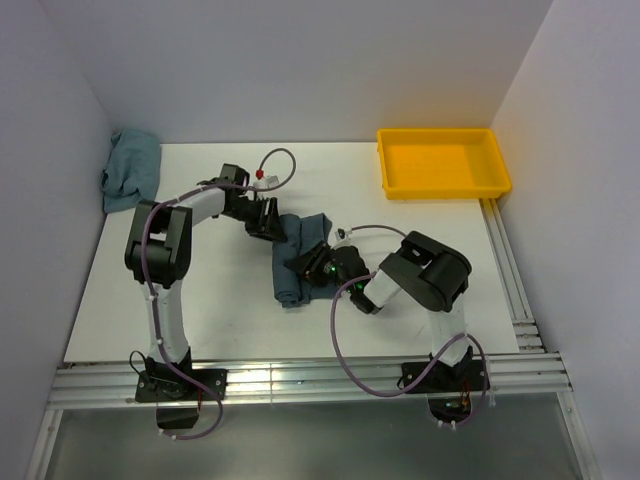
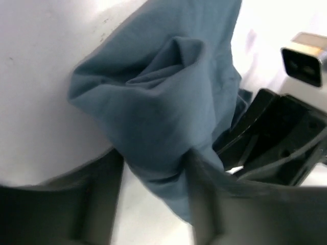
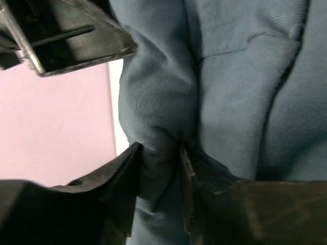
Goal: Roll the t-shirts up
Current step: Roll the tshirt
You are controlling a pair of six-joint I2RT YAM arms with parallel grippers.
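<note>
Two arms are bolted to the aluminium rail [image 1: 300, 378] at the near edge of the white table [image 1: 210, 320].

1. Right gripper [image 1: 318, 268]: near centre. In the right wrist view its fingers [image 3: 122, 186] are nearly closed, pinching a thick fold of cloth between them.
2. Dark slate t-shirt [image 1: 290, 282]: at table centre, bunched into a long, loosely folded strip running near to far between the two grippers.
3. Left gripper [image 1: 268, 222]: just beyond, on the far-left end of the strip. In the left wrist view its fingers [image 2: 99, 196] clamp a gathered wad of the same shirt; the right gripper's black body sits just beside it.

Count: two t-shirts, one tray.

The second t-shirt [image 1: 132, 170], lighter teal-grey, lies crumpled in the far left corner against the wall. The yellow tray [image 1: 445, 191] stands at the far right, well apart from both shirts. Purple cables loop over each arm.
</note>
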